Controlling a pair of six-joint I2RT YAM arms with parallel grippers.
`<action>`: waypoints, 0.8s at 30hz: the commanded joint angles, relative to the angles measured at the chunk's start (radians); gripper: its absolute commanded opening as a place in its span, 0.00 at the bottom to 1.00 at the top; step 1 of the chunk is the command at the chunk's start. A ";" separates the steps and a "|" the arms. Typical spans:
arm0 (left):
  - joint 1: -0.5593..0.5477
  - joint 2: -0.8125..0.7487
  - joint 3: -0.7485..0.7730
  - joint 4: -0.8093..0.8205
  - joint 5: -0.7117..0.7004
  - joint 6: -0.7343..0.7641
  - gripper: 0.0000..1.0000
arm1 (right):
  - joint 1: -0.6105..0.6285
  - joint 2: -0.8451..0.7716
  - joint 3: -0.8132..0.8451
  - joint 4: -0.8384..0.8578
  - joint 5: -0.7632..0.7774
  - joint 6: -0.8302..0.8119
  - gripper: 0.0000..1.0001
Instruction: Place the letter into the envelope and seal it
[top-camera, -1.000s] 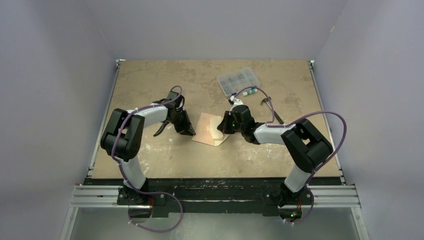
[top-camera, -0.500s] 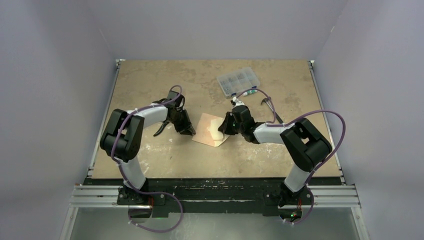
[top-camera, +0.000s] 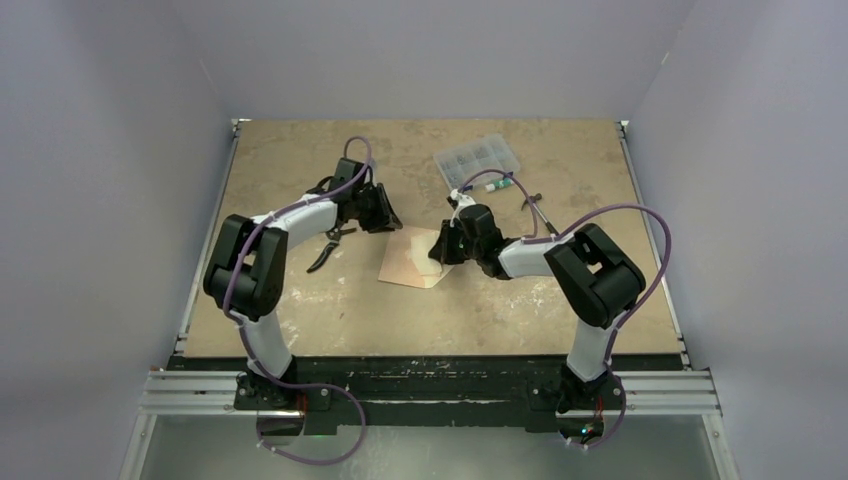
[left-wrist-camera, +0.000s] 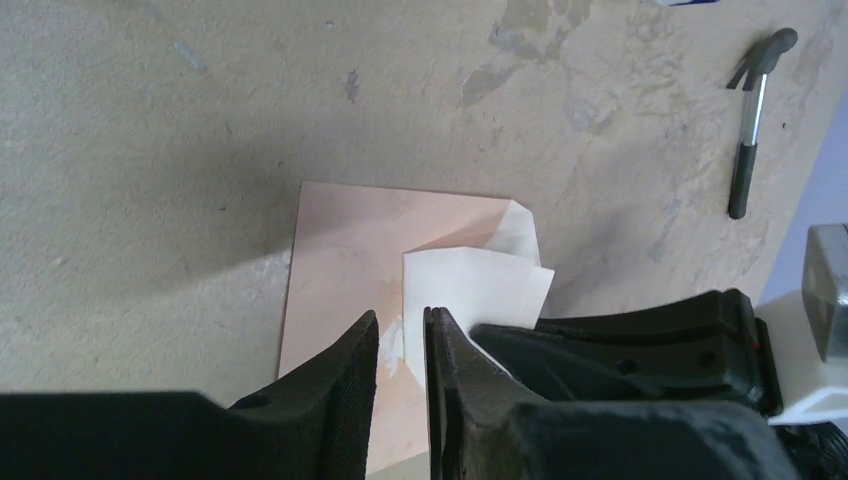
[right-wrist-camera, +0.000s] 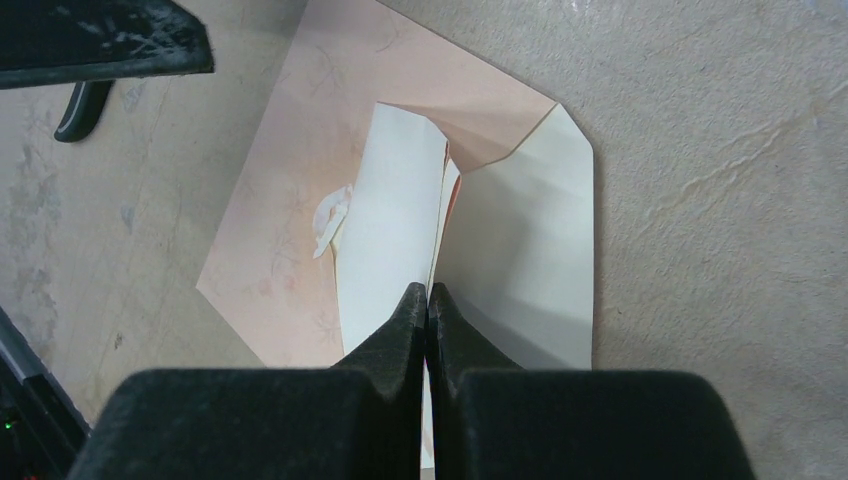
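The salmon-tan envelope (top-camera: 405, 262) lies flat mid-table, its cream-lined flap (right-wrist-camera: 535, 270) open to the right. A pale sheet, the letter (right-wrist-camera: 385, 235), stands over the envelope's mouth with a salmon back edge showing. My right gripper (right-wrist-camera: 428, 290) is shut on the letter's near edge, at the envelope's right side in the top view (top-camera: 441, 251). My left gripper (left-wrist-camera: 401, 318) is a little open and empty, hovering above the envelope (left-wrist-camera: 340, 260). In the top view it (top-camera: 388, 220) is off the envelope's far-left corner.
A clear compartment box (top-camera: 477, 160) sits at the back right. A black-and-silver hammer (left-wrist-camera: 752, 130) lies beyond the envelope, near the right arm. A black hand tool (top-camera: 325, 252) lies left of the envelope, under the left arm.
My left gripper has left the envelope's left edge and moved up and toward the far side. The right gripper and the envelope shifted slightly left.
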 joint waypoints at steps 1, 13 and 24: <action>0.000 0.065 -0.013 0.071 -0.032 -0.081 0.19 | -0.005 0.014 0.024 -0.020 -0.009 -0.040 0.00; -0.032 0.259 0.047 -0.127 -0.220 -0.213 0.00 | -0.004 -0.037 -0.027 -0.026 0.030 0.102 0.00; -0.033 0.265 -0.027 -0.071 -0.219 -0.389 0.00 | -0.007 -0.111 -0.043 -0.120 0.036 0.171 0.00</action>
